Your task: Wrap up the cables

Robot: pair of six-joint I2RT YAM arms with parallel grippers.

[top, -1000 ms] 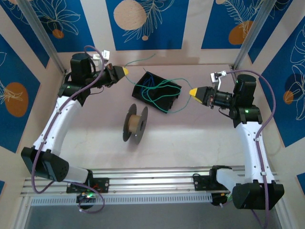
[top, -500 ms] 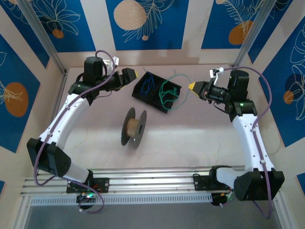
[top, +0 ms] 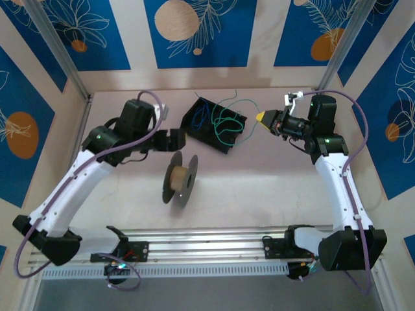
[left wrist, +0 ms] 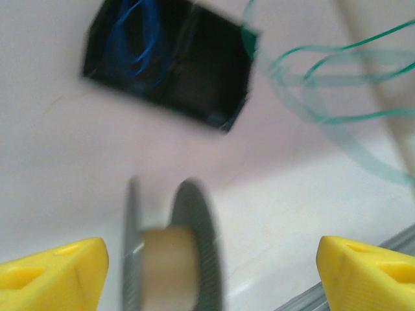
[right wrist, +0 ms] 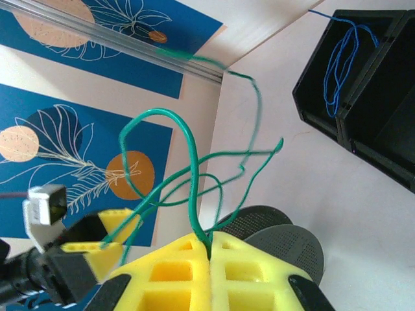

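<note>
The green cable [top: 227, 120] hangs in loose loops over the black tray [top: 228, 142], and my right gripper [top: 262, 117] is shut on it partway along. In the right wrist view the green cable [right wrist: 188, 149] rises from between the closed yellow tips of that gripper [right wrist: 209, 243]. A blue cable [top: 200, 115] lies coiled in the tray's left compartment. My left gripper [top: 176, 138] hovers open just behind the spool [top: 179, 179]. In the left wrist view, which is blurred, this gripper [left wrist: 211, 259] has its tips wide apart, with the spool [left wrist: 172, 259] between them.
The spool [right wrist: 279, 236] stands on edge, mid-table, with dark flanges and a tan core. The tray [left wrist: 194, 71] sits at the back centre. An aluminium rail [top: 207, 243] runs along the near edge, and walls close the back and sides.
My left arm swung from the tray's back-left corner forward and down toward the spool. The green cable went from wide to narrower loops over the tray. My right gripper barely moved.
</note>
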